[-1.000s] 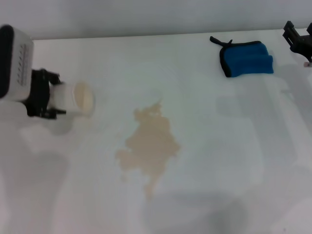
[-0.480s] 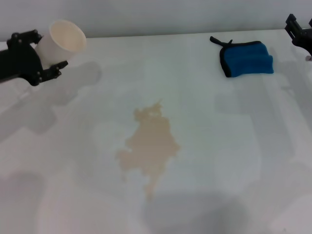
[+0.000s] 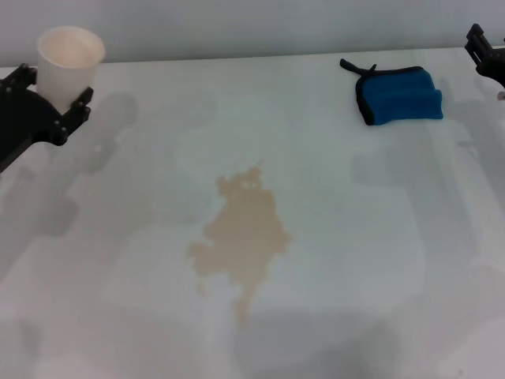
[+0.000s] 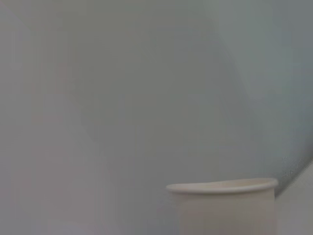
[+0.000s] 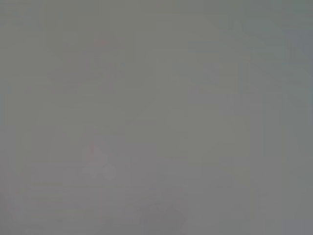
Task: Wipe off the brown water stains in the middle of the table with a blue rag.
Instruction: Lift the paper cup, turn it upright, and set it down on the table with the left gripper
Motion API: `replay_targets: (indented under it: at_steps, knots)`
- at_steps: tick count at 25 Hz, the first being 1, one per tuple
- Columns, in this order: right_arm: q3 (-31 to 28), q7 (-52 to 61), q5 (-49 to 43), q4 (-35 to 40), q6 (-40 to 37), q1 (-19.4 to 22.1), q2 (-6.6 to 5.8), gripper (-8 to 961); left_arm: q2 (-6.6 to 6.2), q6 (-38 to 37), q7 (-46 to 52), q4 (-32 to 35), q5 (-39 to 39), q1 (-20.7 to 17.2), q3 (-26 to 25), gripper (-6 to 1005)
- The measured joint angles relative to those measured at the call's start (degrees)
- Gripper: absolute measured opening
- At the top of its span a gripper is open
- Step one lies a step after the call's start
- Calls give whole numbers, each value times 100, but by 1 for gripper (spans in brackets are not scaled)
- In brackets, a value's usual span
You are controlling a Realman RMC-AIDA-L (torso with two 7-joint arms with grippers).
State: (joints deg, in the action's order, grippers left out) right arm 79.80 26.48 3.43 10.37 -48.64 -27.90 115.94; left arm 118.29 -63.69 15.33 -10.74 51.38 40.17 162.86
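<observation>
Far left, back edge of the table (image 3: 331,300): left gripper (image 3: 49,110), black, clamped around the lower body of a white paper cup (image 3: 69,65). Cup upright, mouth open to the top, its inside pale. The left wrist view shows the cup's rim (image 4: 222,187) and upper wall against a plain grey background.

Centre of the table: the brown water stains (image 3: 241,237), a pale tan puddle with ragged edges, broadest in the middle, narrowing to a thin tail on the near side. Well apart from both the cup and the rag.

Right, toward the back: the blue rag (image 3: 398,96), folded and thick, black edging, black loop tab sticking out on its left end. Lying flat on the table, untouched.

Far right edge: right gripper (image 3: 488,57), only partly in frame, near the rag but not touching it. Cannot tell how it stands. The right wrist view shows only uniform grey.
</observation>
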Motion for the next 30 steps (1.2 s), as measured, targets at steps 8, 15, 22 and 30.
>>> replay_targets:
  at_steps: [8, 15, 22, 30]
  knots:
    - [-1, 6, 0, -1, 2, -5, 18, 679, 78, 248, -429, 909, 1331, -421, -10, 643]
    - [0, 7, 0, 12, 4, -47, -17, 679, 115, 794, -626, 1534, 1948, -690, -9, 639]
    - [0, -23, 0, 22, 37, -111, -35, 679, 124, 1427, -628, 1609, 1966, -749, -9, 635]
    - [0, -3, 0, 26, 43, -54, -37, 680, 124, 1627, -628, 1638, 1972, -730, -9, 633]
